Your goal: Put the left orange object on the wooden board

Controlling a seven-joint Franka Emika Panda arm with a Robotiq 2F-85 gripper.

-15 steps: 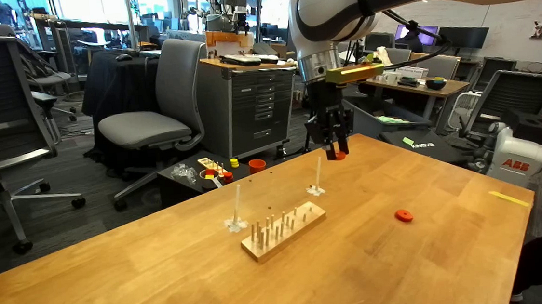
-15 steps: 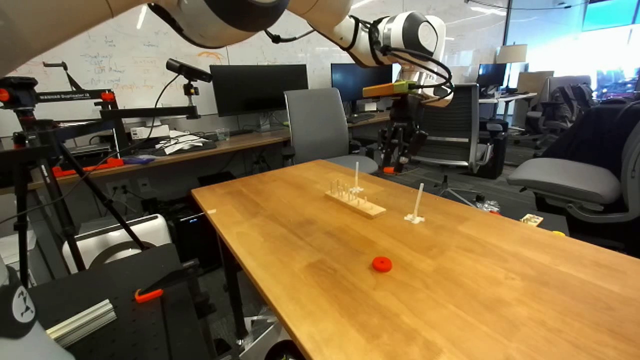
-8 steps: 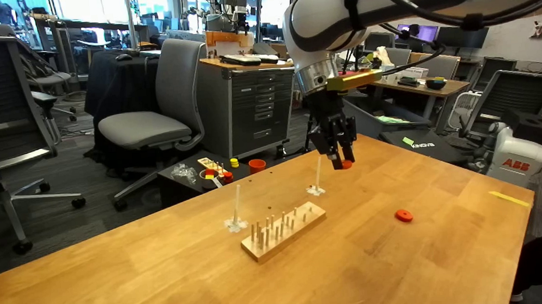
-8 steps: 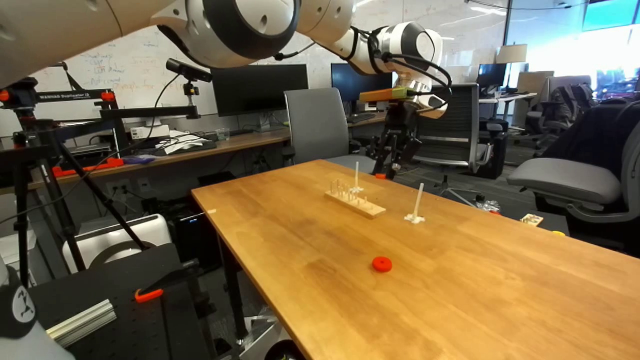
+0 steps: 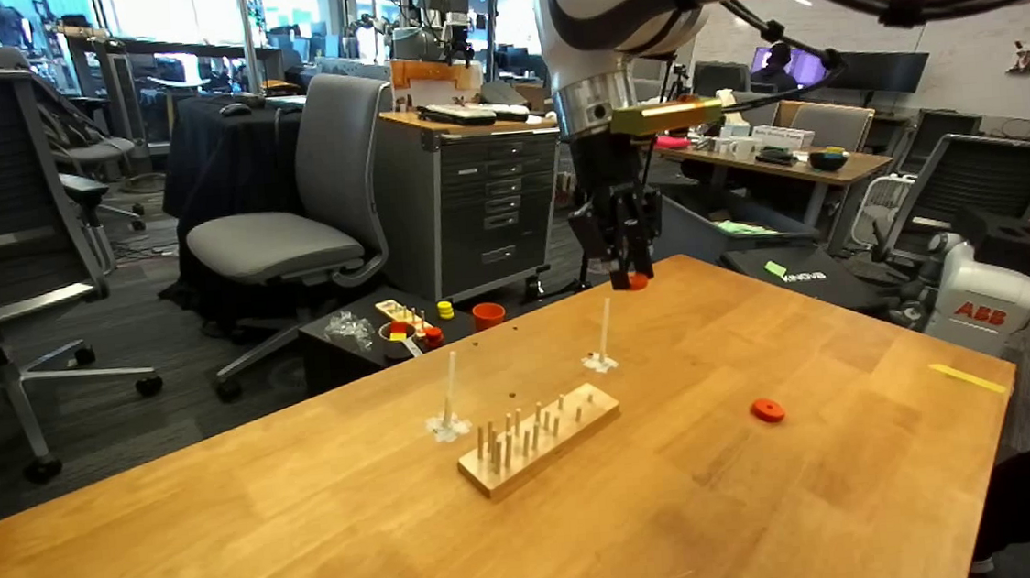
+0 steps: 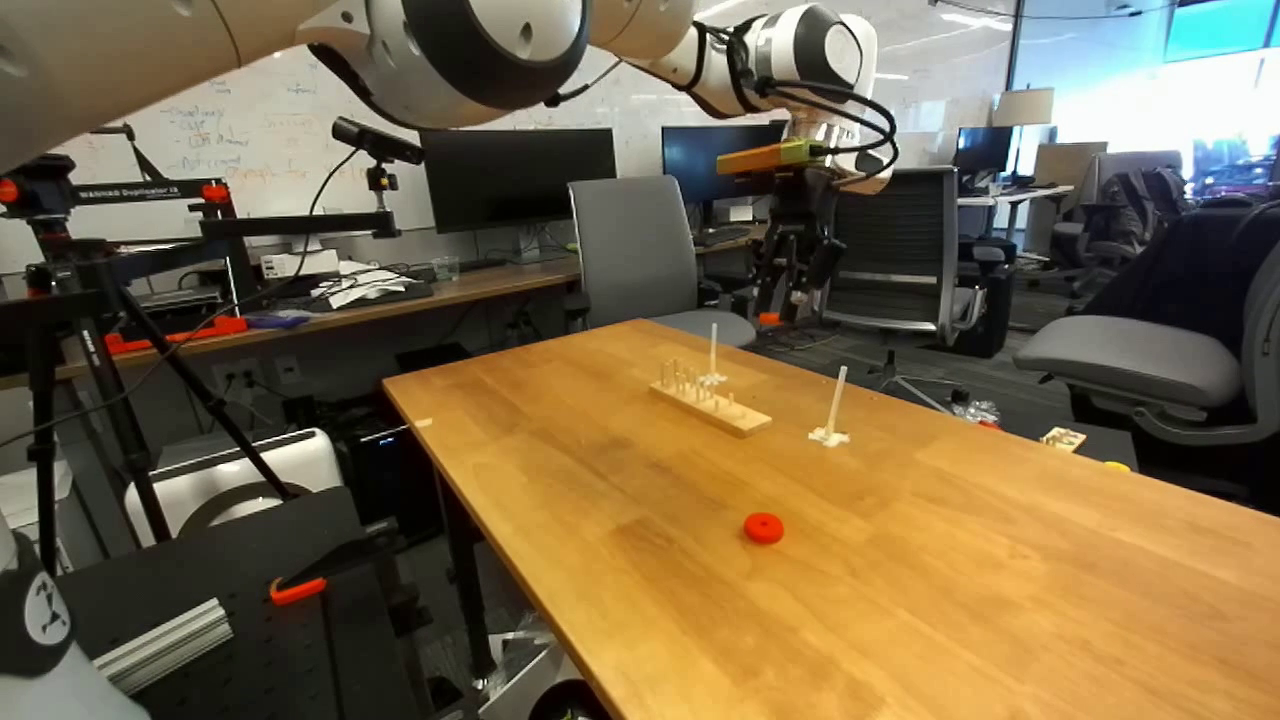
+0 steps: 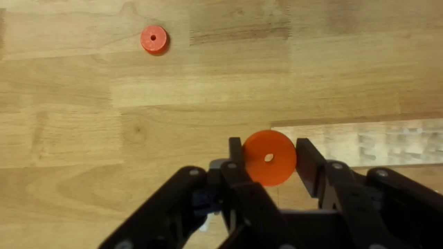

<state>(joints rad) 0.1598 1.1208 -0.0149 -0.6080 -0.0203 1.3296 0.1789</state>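
In an exterior view the board (image 5: 557,446) is sitting on the counter (image 5: 698,513), pegs (image 5: 539,413) sticking up out of it. A left post (image 5: 450,388) is standing behind its left end, a right post (image 5: 605,328) behind its right end, both on the counter too. A loose disc (image 5: 768,411) is lying kinda off to the right, well apart from the board, and some tape (image 5: 968,378) is lying even further right, near the edge. The held disc (image 7: 269,173) is hanging between the jaws, up over the counter; in the wrist view it's overlapping the board's end, with the loose one lying up and left.
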